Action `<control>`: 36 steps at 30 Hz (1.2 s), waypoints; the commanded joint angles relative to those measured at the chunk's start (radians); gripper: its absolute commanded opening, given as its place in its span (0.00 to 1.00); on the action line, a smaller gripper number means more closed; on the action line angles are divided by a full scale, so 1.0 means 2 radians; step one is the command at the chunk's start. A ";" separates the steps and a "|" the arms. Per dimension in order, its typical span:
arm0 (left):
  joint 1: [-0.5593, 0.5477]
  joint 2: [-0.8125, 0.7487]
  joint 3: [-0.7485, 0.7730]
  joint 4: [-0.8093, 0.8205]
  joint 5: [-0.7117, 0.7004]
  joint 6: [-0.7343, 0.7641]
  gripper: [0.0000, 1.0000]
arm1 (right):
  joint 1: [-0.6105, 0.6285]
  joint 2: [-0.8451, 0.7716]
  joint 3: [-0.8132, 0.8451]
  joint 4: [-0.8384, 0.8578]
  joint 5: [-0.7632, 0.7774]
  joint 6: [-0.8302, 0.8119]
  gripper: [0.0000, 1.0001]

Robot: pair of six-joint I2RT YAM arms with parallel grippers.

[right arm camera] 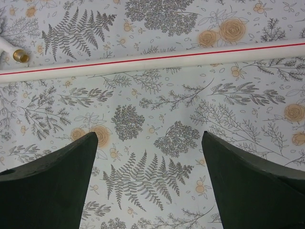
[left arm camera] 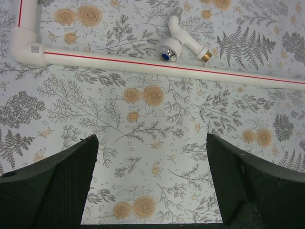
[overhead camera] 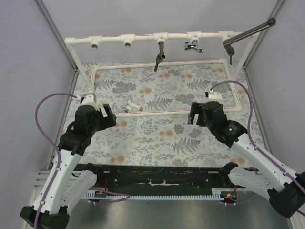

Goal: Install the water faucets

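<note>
Two robot hands, wide open and empty, above a floral counter (overhead camera: 152, 138).
Left hand (left arm camera: 152, 188) and right hand (right arm camera: 150, 183) gripping nothing. Against the near pipe of the white pipe frame (overhead camera: 143, 36), flat on the counter: white plastic faucet (left arm camera: 178, 36). On the top rail: chrome faucet (overhead camera: 193, 47).

White plastic elbow faucet w/ round knob (overhead camera: 133, 106) lies on floral-print mat (overhead camera: 157, 138), approx 10 o'clock fr mat centre, just behind near rail of white pipe frame (overhead camera: 162, 111). Shiny chrome lever faucet (overhead camera: 194, 47) sits on frame's back top rail, 1 o'clock.
</note>
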 commanded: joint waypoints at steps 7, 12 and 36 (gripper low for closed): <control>-0.006 0.020 -0.024 0.015 0.003 -0.035 0.96 | -0.017 0.182 0.115 0.039 -0.102 -0.076 0.98; -0.006 0.043 -0.023 0.019 0.016 -0.048 0.96 | -0.058 0.280 0.168 0.037 -0.170 -0.099 0.98; -0.006 0.099 -0.029 0.058 0.073 -0.080 0.95 | -0.215 0.463 0.232 -0.024 -0.263 -0.048 0.98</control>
